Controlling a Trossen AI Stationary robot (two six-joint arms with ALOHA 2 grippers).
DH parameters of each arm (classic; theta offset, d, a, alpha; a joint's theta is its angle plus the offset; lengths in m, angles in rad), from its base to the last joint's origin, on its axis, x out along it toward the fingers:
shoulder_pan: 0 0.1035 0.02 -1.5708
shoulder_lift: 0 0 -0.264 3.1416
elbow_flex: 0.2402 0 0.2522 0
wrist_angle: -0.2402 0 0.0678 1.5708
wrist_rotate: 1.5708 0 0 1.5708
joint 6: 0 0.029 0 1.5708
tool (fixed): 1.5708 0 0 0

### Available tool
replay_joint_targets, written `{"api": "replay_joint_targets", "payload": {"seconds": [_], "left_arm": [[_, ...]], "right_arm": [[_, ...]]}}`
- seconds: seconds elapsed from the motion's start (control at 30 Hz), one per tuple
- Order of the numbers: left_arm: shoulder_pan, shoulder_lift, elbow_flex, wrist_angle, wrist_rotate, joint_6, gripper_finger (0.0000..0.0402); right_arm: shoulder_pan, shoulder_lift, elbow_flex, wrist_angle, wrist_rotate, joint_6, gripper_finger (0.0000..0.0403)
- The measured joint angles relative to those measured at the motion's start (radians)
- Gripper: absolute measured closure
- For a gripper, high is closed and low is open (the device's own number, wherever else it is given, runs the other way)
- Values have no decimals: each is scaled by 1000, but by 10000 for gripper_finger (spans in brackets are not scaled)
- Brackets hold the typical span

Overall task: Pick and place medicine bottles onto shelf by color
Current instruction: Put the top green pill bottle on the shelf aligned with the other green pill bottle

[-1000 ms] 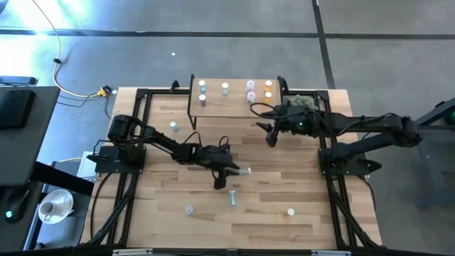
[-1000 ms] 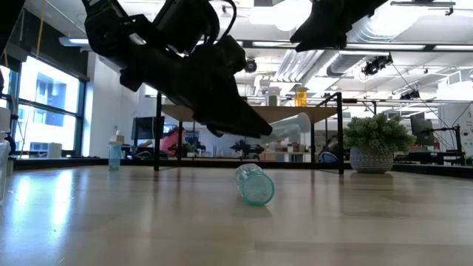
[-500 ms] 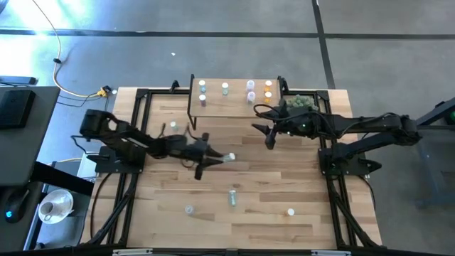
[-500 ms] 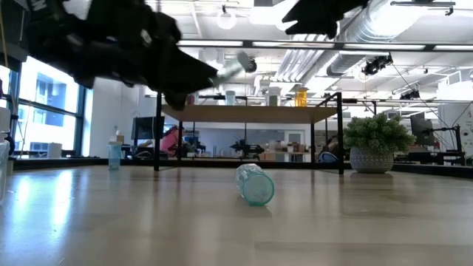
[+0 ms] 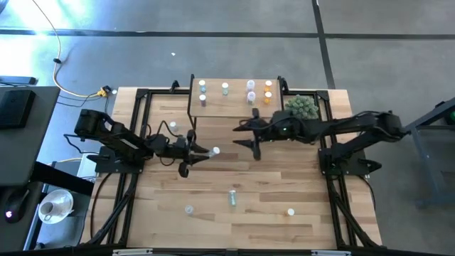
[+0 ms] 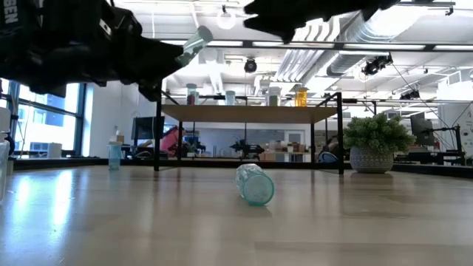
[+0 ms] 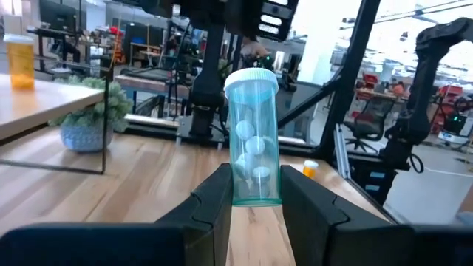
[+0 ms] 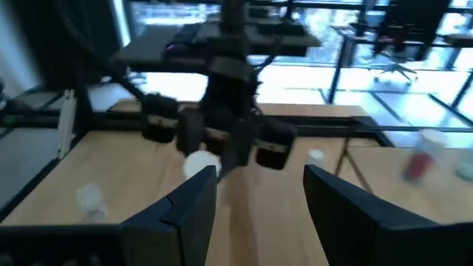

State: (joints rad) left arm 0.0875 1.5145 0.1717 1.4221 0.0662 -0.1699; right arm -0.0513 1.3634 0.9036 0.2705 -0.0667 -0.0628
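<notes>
The left gripper [image 7: 251, 203] is clamped on a pale blue-green, white-capped medicine bottle [image 7: 253, 137], carried above the plank table [image 5: 284, 185] in front of the small light-wood shelf [image 5: 231, 103]. The right gripper [image 5: 254, 146], fingers apart and empty, hovers nearby, right of it.

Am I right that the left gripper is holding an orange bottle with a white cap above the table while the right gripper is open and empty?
Not quite: the bottle clamped in the left gripper is pale blue-green and see-through, not orange, as the left wrist view shows. The rest stands: it has a white cap, it is held above the table, and the right gripper is open and empty.
</notes>
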Motion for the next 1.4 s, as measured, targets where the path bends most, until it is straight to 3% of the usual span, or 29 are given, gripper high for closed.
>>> {"api": "replay_joint_targets", "payload": {"seconds": [0.3, 0.6, 1.1, 1.4], "left_arm": [[-1, 6, -1, -7, 5, 14, 310], [-2, 6, -1, -11, 6, 16, 310], [-1, 6, 0, -19, 6, 16, 310], [-2, 6, 0, -20, 7, 16, 310]], "right_arm": [[0, 176, 0, 231, -116, -51, 208], [2, 282, -1, 365, -148, -50, 208], [26, 304, -2, 411, -148, -28, 207], [26, 306, -2, 414, -157, -24, 164]]}}
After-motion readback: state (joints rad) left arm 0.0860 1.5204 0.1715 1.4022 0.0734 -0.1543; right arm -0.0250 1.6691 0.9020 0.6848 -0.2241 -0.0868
